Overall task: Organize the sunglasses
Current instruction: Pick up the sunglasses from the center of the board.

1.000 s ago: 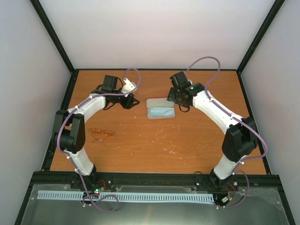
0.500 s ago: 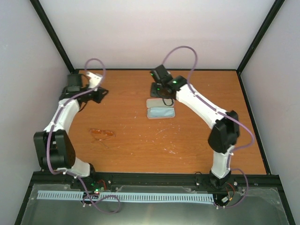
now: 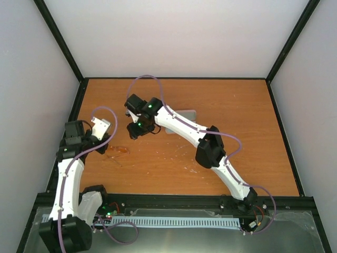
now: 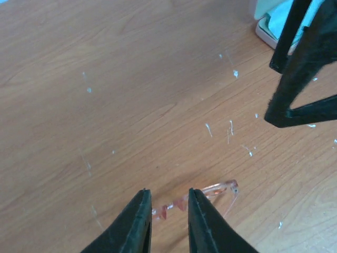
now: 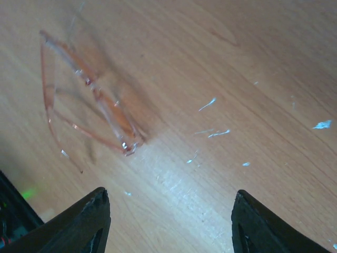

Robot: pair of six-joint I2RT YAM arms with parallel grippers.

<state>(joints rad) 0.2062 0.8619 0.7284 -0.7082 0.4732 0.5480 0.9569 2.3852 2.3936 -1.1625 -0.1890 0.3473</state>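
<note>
The sunglasses (image 3: 117, 151) lie on the wooden counter (image 3: 237, 132), to the left of the glasses case (image 3: 187, 113) and nearer the arm bases than it is, well apart from it. Their amber lenses stand on edge and the thin temples are folded out toward the near edge.

The left tool (image 3: 103, 143) sits farther left of the case, at the end of the sunglasses that lies farthest from the case. In the left wrist view the left tool (image 4: 168, 196) has its jaws drawn close with only a narrow gap, and a bit of the sunglasses (image 4: 213, 191) frame shows in that gap. Whether the fingers actually pinch the frame cannot be told.

The right arm stretches across the counter and over the near left part of the case, and the right tool (image 3: 134, 130) hangs between the case and the sunglasses. In the right wrist view the right tool (image 5: 171, 195) is released, jaws spread wide with bare wood between them, and the sunglasses (image 5: 87, 100) lie beyond its left finger, untouched.

The left wrist view catches a corner of the case (image 4: 261, 32) with a light blue cloth (image 4: 279, 18) inside, behind the right tool's dark fingers (image 4: 300, 79). Small white flecks (image 5: 210, 103) dot the wood on the sunglasses' side of the case.
</note>
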